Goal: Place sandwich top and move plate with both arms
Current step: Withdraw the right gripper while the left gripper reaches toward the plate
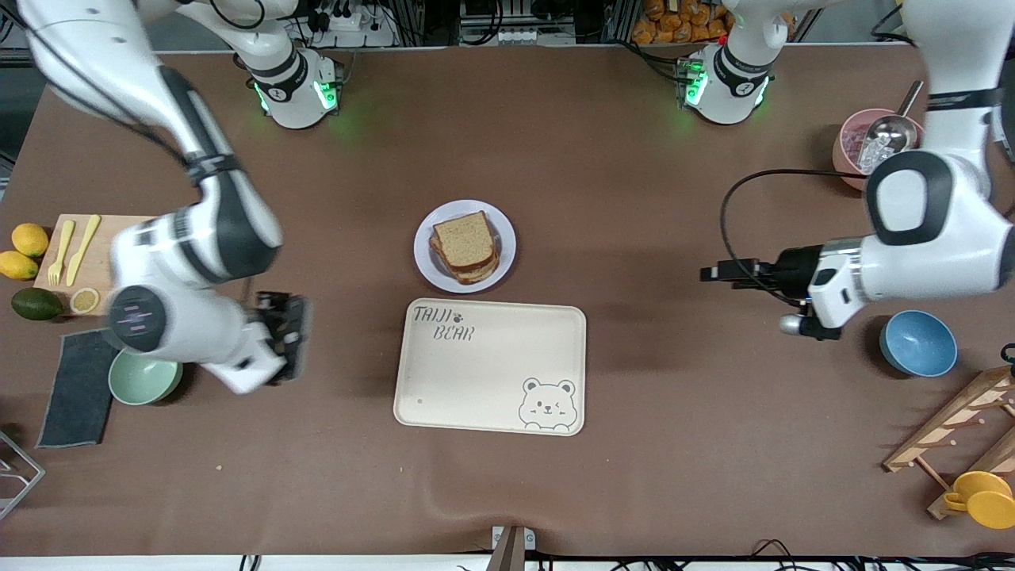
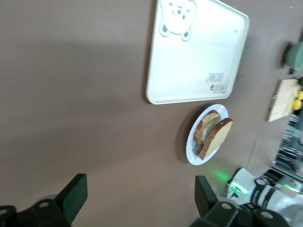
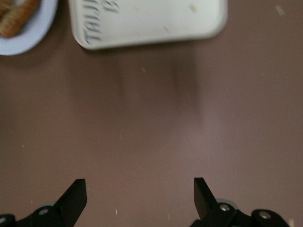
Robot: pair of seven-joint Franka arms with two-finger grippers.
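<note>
The sandwich top (image 1: 464, 238), a brown speckled bread slice, lies on a stack of sandwich layers on the round pale plate (image 1: 424, 255) mid-table. The stack also shows in the left wrist view (image 2: 218, 135) on the plate (image 2: 191, 153), and at the edge of the right wrist view (image 3: 14, 19). My right gripper (image 1: 284, 337) is open and empty over bare table between the green bowl and the tray. My left gripper (image 1: 711, 272) is open and empty over bare table toward the left arm's end. Both sets of fingertips show wide apart in the wrist views (image 2: 139, 189) (image 3: 139, 189).
A cream bear-print tray (image 1: 492, 369) lies nearer the front camera than the plate. A green bowl (image 1: 144, 377), dark cloth (image 1: 79, 388) and cutting board (image 1: 75, 254) sit at the right arm's end. A blue bowl (image 1: 918, 342), pink bowl (image 1: 868, 143) and wooden rack (image 1: 959, 428) sit at the left arm's end.
</note>
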